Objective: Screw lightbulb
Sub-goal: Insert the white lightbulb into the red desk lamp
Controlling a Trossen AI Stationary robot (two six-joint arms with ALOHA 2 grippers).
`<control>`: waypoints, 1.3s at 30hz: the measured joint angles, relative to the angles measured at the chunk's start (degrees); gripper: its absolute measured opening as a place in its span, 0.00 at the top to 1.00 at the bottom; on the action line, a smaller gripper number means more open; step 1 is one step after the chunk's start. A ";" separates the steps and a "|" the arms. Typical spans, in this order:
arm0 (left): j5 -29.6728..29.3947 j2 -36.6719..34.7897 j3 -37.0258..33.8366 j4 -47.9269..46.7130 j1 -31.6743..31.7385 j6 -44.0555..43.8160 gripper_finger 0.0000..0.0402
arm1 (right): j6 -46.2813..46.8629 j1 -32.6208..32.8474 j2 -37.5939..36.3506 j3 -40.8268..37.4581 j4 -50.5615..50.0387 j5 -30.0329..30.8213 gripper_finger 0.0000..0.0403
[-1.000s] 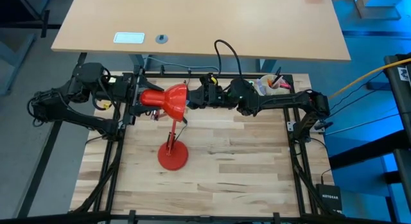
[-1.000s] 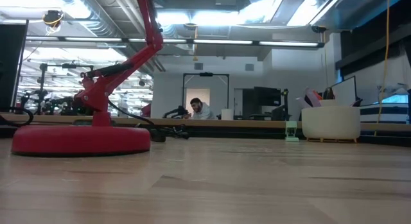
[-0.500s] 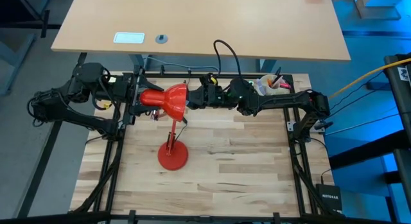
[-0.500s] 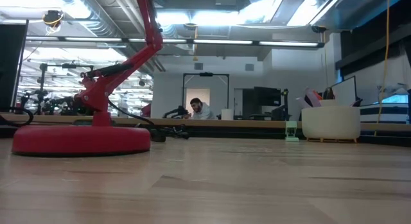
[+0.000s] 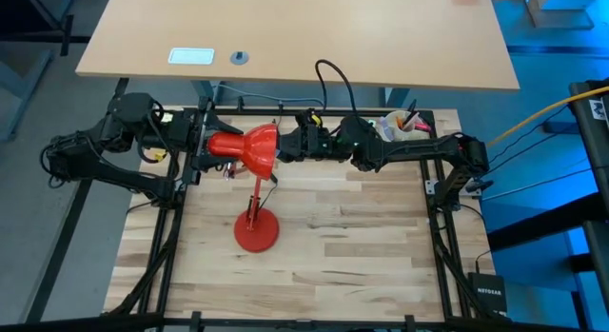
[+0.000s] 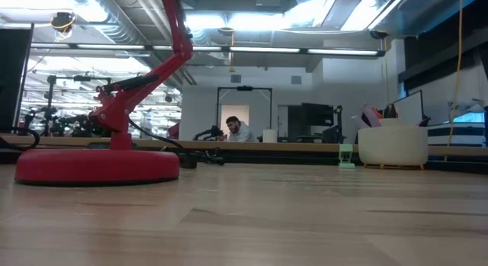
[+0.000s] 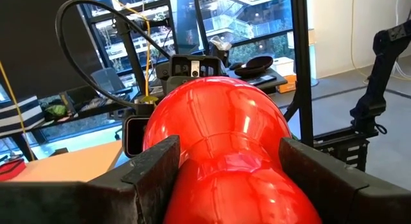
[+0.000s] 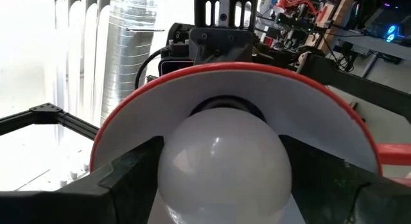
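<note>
This is an open-plan lab or office. Exposed ducts (image 6: 130,11) and strip lights (image 6: 252,49) run along the ceiling, and a person (image 6: 240,130) sits at a far desk (image 6: 229,146) near monitors (image 6: 316,117). A black metal frame (image 5: 433,227) surrounds the wooden surface (image 5: 352,246), and a router (image 5: 488,292) sits at its corner.

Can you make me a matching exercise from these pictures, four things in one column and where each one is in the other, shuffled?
Things:
1. bulb
2. left gripper
3. lamp base
4. pen cup

Places:
A. flat on the wooden table
B. clamped on the back of the red shade
C. at the table's far edge, beside the right arm
D. between the right gripper fingers, at the shade's open mouth

Pairs: 1-D, 2-B, 3-A, 4-C
</note>
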 joint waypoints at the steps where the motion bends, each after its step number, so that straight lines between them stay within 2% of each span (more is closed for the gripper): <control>1: 0.00 0.00 0.00 0.00 0.00 -0.04 0.37 | 0.02 0.00 0.00 0.00 0.00 -0.07 0.25; 11: -0.04 0.00 0.04 0.07 0.07 0.05 0.37 | 0.01 0.00 0.03 -0.02 -0.02 -0.61 0.25; 18: -2.27 0.09 0.04 0.15 0.04 0.01 0.37 | 0.02 0.00 0.09 -0.05 -0.07 -0.50 0.25; 29: -4.13 1.31 0.17 0.74 0.04 -0.34 0.37 | 0.09 0.07 0.11 -0.07 -0.41 2.79 0.25; 39: -4.85 1.31 0.17 0.44 0.02 -0.04 0.37 | 0.09 0.04 0.11 -0.06 -1.42 1.10 0.25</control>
